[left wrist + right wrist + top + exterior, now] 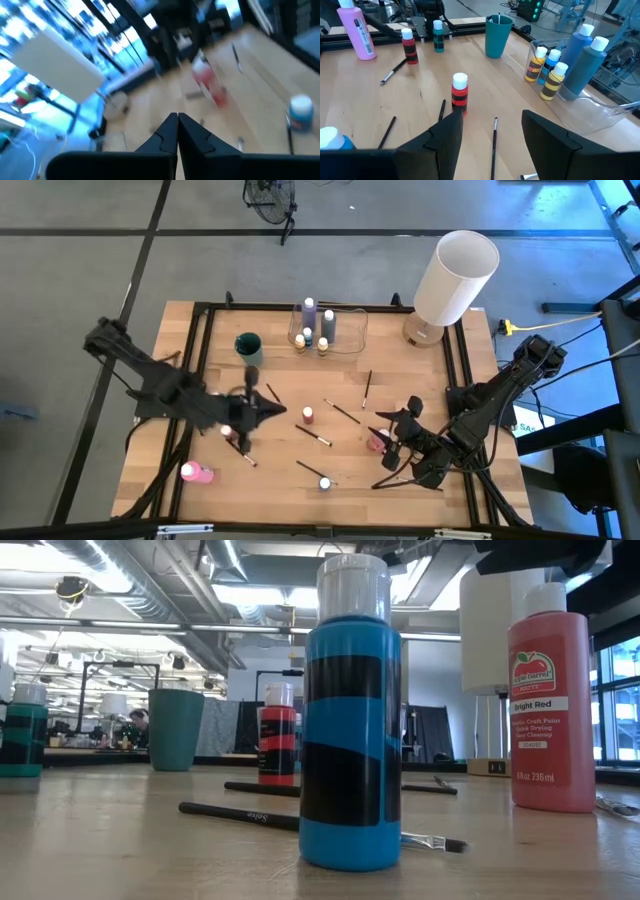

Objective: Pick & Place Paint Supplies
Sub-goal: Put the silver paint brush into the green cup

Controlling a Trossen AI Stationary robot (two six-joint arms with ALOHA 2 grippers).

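Observation:
Paint bottles and thin dark brushes lie scattered on the wooden table. A red black-banded bottle [308,416] [459,92] stands mid-table, a blue one [325,483] [350,720] near the front edge, a bright red one [377,442] [550,700] close beside my right gripper, and a pink one [197,472] at the near left. My left gripper [272,412] [177,125] hangs shut on a thin dark brush above the table's left half. My right gripper [398,435] [492,132] stands open, pointing toward the banded bottle, with a brush [494,137] on the table below its gap.
A clear plastic container [345,330] at the far middle holds several bottles. A teal cup [248,345] stands left of it, and a tall white cylinder [455,275] at the far right corner. Loose brushes [345,413] lie between the two arms. A black frame [200,320] rims the table.

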